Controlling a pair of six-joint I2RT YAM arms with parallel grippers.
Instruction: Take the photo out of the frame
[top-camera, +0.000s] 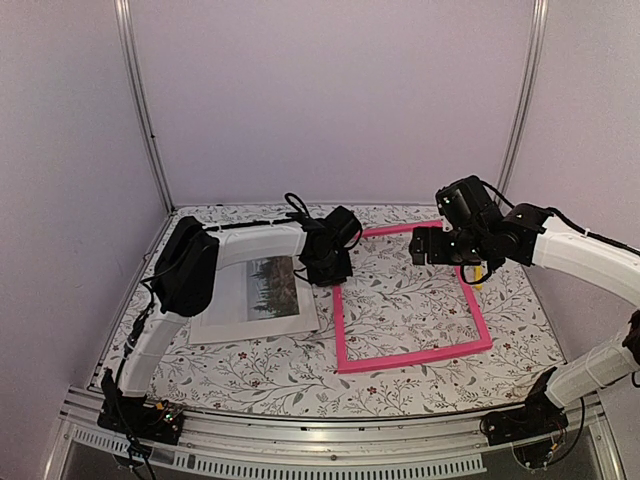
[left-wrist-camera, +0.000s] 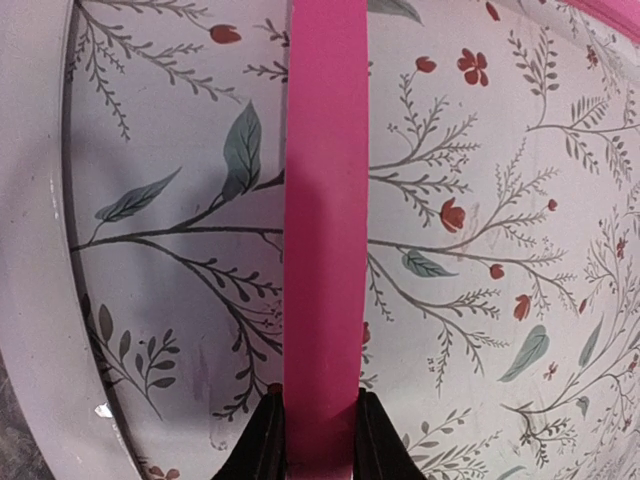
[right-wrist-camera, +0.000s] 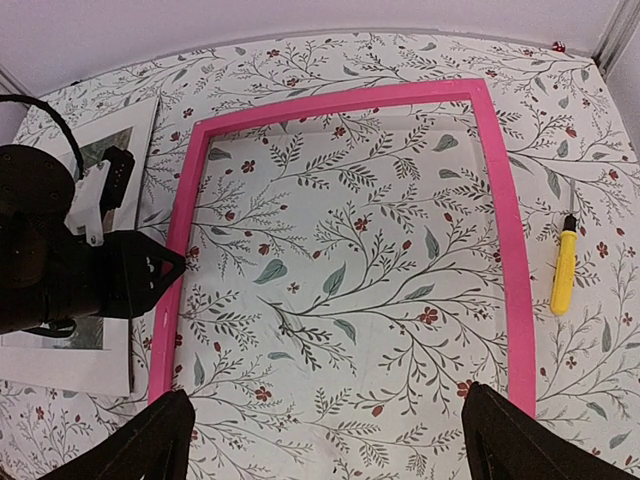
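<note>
Photo (top-camera: 270, 290): lies flat on the counter (top-camera: 260, 375), left of centre, print side up, partly under the left arm. It is outside the frame (top-camera: 410, 357), its right edge just beside the frame's left rail.

Frame: near rail sits on the counter, and we see only the floral cloth through its opening. No backing or sheet inside.

Left claw (left-wrist-camera: 312, 440): clenched across the frame's left rail, toward its far end, one finger on each side of the pink bar. We cannot tell whether the rail is raised there.

Right claw (right-wrist-camera: 327, 430): released, jaws wide, holding nothing, hanging above the frame's far right corner. A yellow-handled tool (right-wrist-camera: 565, 265) lies just right of the frame.

Judgement: extraction looks done and we are at the let-go step. Next move calls for the left claw to release the rail and rise clear without nudging the frame onto the photo.
</note>
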